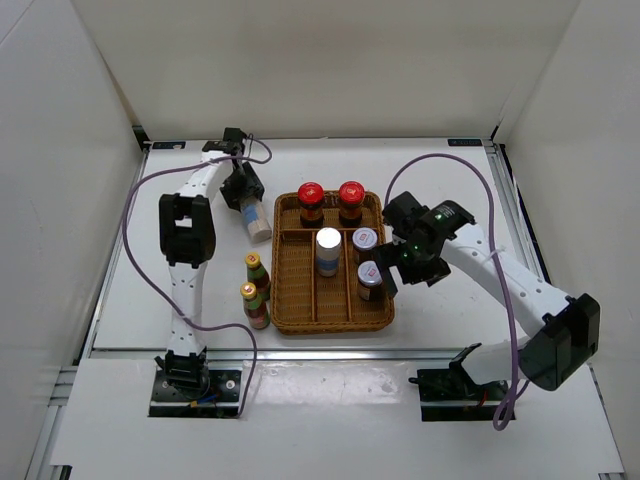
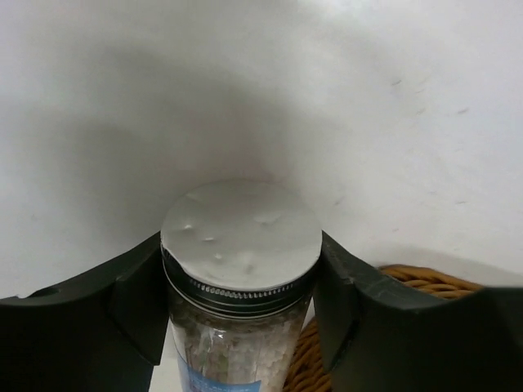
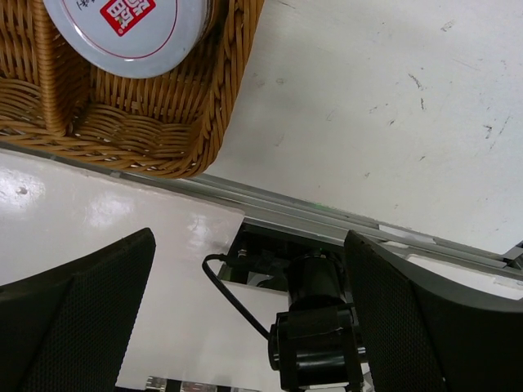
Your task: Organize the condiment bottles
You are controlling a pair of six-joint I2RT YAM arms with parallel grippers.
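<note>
- My left jaws are clamped on a silver-capped bottle (image 2: pixel 241 233), one pad against each side of its neck just under the lid. The bottle lies on its side, so the jaws are down close to the bench (image 1: pixel 330 165), but away from the wicker tray (image 1: pixel 335 322) beside it.
- That bottle is on the bench just off the tray's far left corner, outside every compartment.
- Its twin, the other silver-capped bottle (image 1: pixel 328 250), stands in the middle compartment. Since like seems to sit with like, I judge mine belongs there too.
- The pairing shows elsewhere: two red-capped bottles (image 1: pixel 311 203) share the far compartment, and two grey-capped bottles (image 1: pixel 365 243) share the right one.
- Two slim bottles (image 1: pixel 257 272) stand on the bench just left of the tray, not yet sorted. The left compartment looks free for them.
- My right jaws are wide apart with nothing between them. They hover by the tray's near right corner, well clear of the left arm's path.
</note>
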